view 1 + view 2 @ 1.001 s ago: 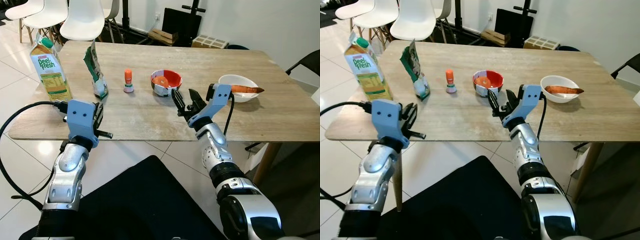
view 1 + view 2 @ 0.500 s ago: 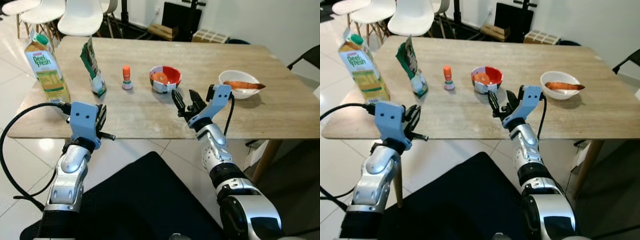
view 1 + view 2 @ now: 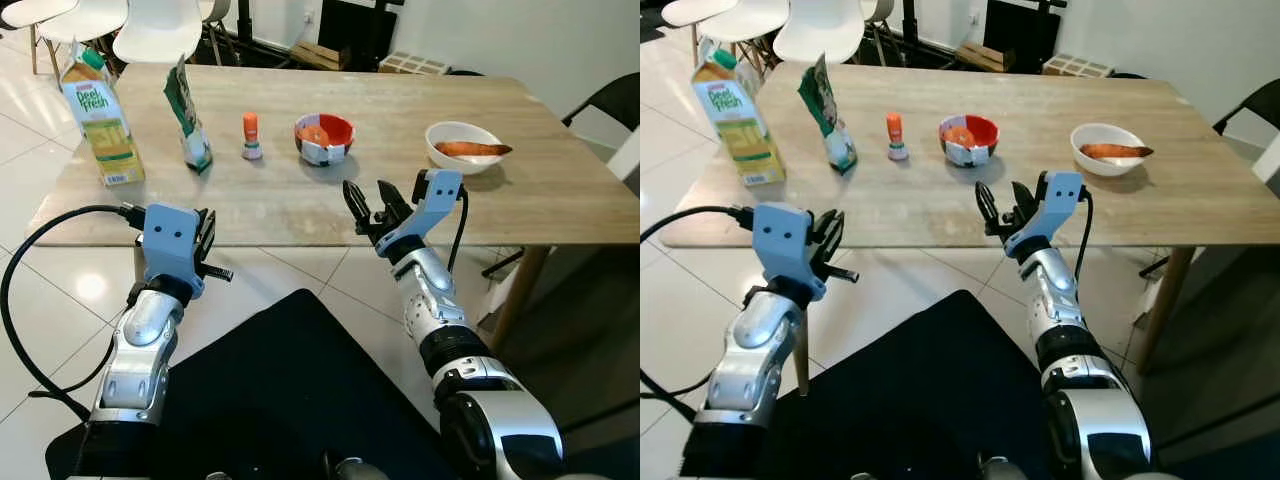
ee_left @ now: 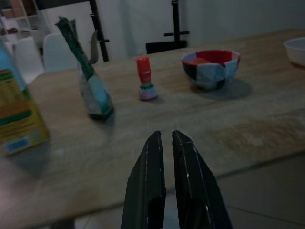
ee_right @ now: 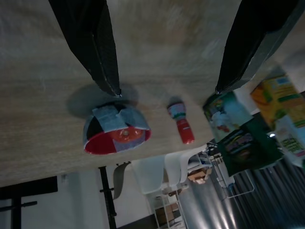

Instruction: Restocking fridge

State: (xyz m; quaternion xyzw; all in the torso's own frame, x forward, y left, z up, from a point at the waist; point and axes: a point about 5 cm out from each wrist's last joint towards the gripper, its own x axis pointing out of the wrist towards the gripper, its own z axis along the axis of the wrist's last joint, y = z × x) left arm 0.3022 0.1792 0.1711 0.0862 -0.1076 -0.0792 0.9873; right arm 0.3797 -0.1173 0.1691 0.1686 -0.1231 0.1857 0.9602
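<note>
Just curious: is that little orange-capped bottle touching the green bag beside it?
Apart. The left eye view shows bare tabletop between the small bottle and the green bag.

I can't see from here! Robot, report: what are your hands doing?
Right gripper open, empty, at table edge. Left gripper shut, empty, short of wooden table. Yellow juice carton untouched. No obstruction.

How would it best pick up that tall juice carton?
Probably around the middle of the juice carton, fingers closing on two flat opposite sides, coming from the table's near edge. It stands upright near the corner, and the left gripper is nearest.
</note>
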